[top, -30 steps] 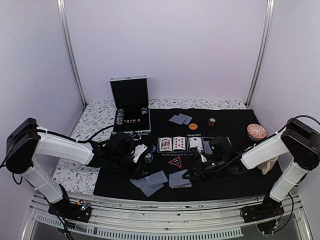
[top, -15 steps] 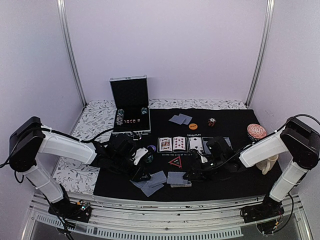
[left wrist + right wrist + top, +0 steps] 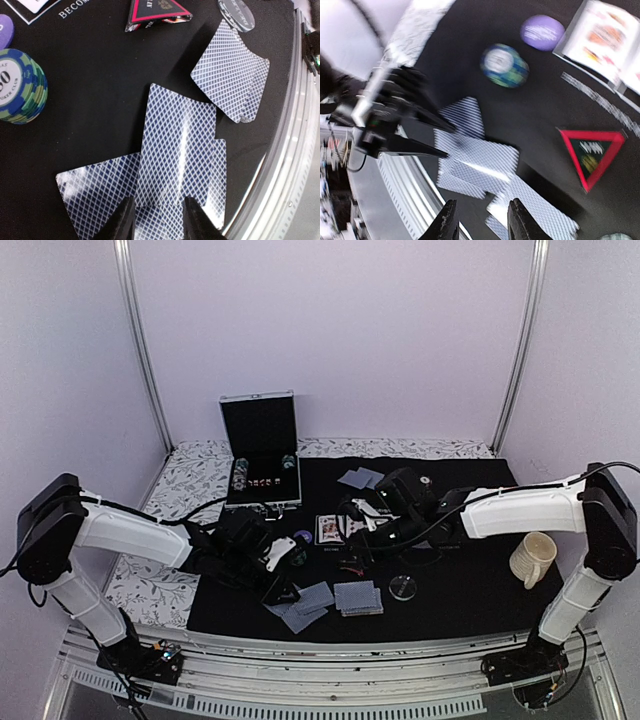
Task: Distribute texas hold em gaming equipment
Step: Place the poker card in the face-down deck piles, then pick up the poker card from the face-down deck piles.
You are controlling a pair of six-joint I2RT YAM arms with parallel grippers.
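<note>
Partly dealt: face-down cards [image 3: 175, 150] just in front of the triangle marker [image 3: 157, 12], chip stack [image 3: 20, 85] beside it; spare chips [image 3: 240, 476] in the case [image 3: 260, 430] well behind. Left claw [image 3: 159, 222] and right claw [image 3: 480, 222] apart, empty, near the marker.

White capitals reading "BECOM" are running off the picture's edge on the black mat [image 3: 90, 75], seen from the left wrist camera. The top chip of the blue-and-green chip stack [image 3: 20, 85] is showing "CLUB" and a figure ending in "0". Print on the red triangle marker [image 3: 157, 12] is proving too small to read.
</note>
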